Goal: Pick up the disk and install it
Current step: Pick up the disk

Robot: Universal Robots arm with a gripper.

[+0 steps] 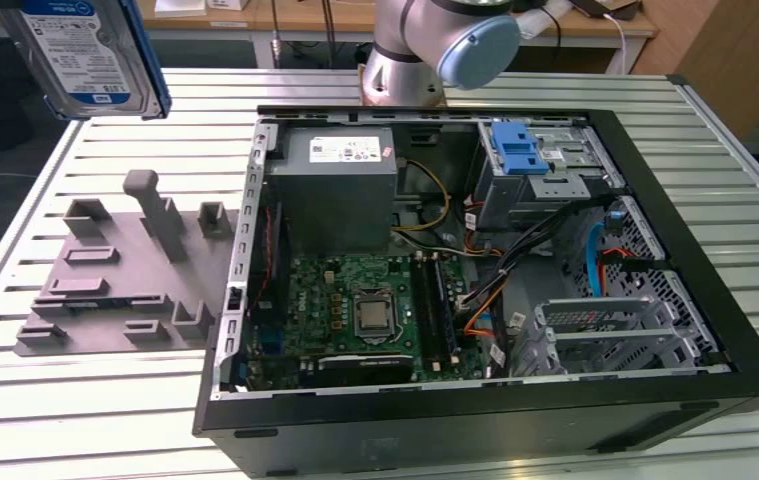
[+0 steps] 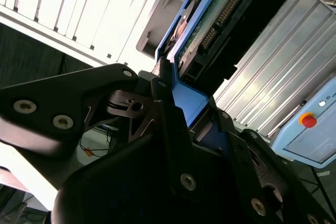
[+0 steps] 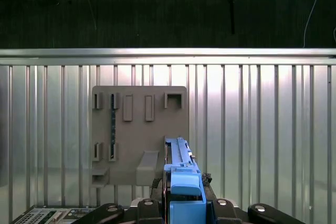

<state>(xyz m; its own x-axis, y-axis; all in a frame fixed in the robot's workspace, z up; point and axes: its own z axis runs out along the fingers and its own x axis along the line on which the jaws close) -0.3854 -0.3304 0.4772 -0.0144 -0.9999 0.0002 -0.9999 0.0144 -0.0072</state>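
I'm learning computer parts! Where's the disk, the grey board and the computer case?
the disk point(image 1: 79, 55): exterior view, on its white-and-blue label.
the grey board point(image 1: 139, 287): exterior view, on its flat base.
the computer case point(image 1: 486, 435): exterior view, on its black near wall.

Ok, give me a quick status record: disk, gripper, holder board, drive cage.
disk: in the air over the table, outside the case
gripper: shut on the disk, clamping its blue frame
holder board: on the table beside the open case, no disk on it
drive cage: inside the case, disk not yet installed
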